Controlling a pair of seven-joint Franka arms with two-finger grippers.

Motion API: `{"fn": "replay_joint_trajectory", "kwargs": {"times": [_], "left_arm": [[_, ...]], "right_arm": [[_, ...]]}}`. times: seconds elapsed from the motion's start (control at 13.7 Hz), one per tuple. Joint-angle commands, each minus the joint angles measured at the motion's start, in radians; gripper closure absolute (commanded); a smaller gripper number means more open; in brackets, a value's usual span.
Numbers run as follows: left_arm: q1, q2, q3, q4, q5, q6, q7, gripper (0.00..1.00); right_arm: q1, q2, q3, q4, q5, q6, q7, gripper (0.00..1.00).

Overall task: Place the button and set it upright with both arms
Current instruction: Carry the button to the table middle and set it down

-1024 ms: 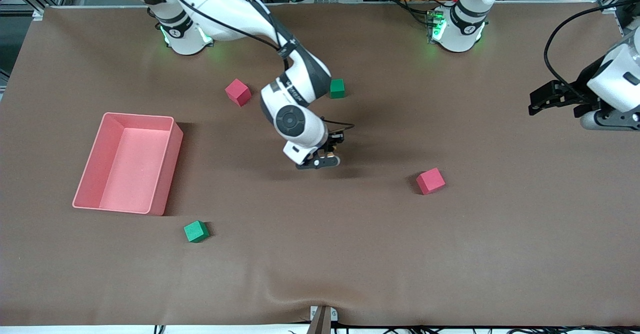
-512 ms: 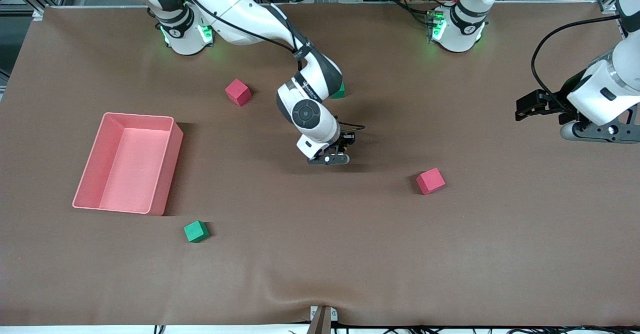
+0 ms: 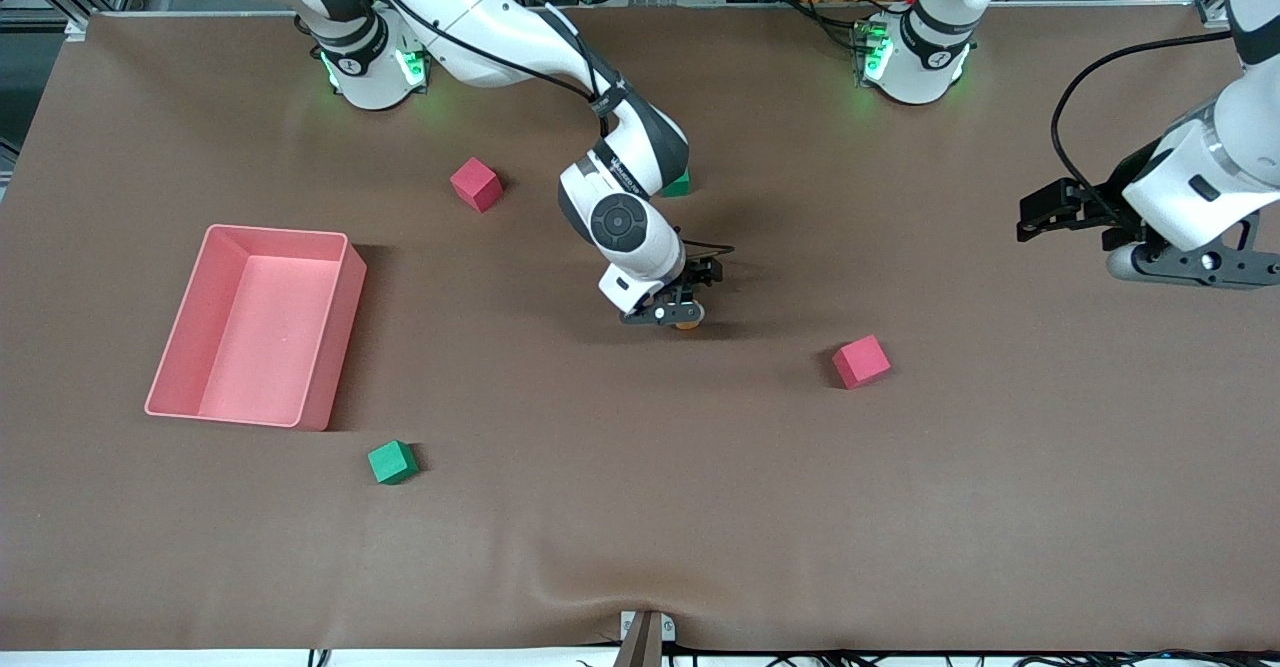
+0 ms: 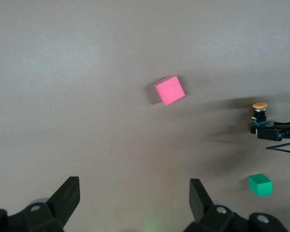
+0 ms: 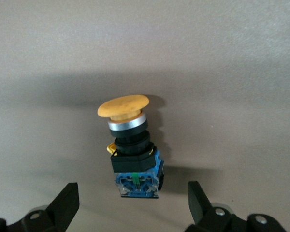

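Note:
The button (image 5: 130, 145) has an orange cap, a black body and a blue base. It seems to lie on its side on the brown table, cap toward the front camera. In the front view only its orange cap (image 3: 687, 324) shows under the right gripper (image 3: 680, 314). My right gripper (image 5: 133, 208) is open, low over the table's middle, and the blue base sits between its fingertips with a gap on each side. My left gripper (image 3: 1040, 217) hangs open and empty over the left arm's end of the table. The left wrist view shows the button (image 4: 259, 112) far off from the left gripper (image 4: 133, 198).
A red cube (image 3: 860, 361) lies beside the button toward the left arm's end. A green cube (image 3: 679, 185) is half hidden by the right arm. Another red cube (image 3: 475, 184), a green cube (image 3: 392, 462) and a pink bin (image 3: 338, 342) lie toward the right arm's end.
The right gripper carried the button a little toward the left arm's end, then opened and let it go. The left gripper drifted toward the table's middle.

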Motion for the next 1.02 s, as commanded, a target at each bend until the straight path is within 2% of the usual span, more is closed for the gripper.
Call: {"fn": "replay_joint_trajectory", "kwargs": {"times": [0.0,0.22,0.44,0.59,0.73,0.95], "left_arm": [[-0.002,0.040,0.000,0.019,-0.082,-0.005,-0.017,0.00],[0.011,0.056,0.006,0.019,-0.154,-0.025,-0.083,0.00],[0.008,0.058,0.007,0.019,-0.154,-0.056,-0.091,0.00],[0.010,0.058,0.007,0.019,-0.153,-0.092,-0.093,0.00],[0.010,0.058,0.007,0.017,-0.151,-0.110,-0.093,0.00],[0.010,0.066,0.009,0.019,-0.143,-0.110,-0.093,0.00]], "right_arm": [[-0.002,0.005,-0.010,0.019,0.013,-0.022,0.010,0.00],[-0.004,-0.064,-0.028,-0.043,0.005,-0.048,-0.001,0.00],[-0.014,-0.105,-0.094,-0.058,0.005,-0.109,-0.007,0.00],[-0.052,-0.140,-0.110,-0.061,0.005,-0.172,-0.092,0.00],[-0.089,-0.196,-0.117,-0.113,0.005,-0.183,-0.148,0.00],[-0.091,-0.292,-0.188,-0.190,-0.003,-0.183,-0.192,0.00]]}}
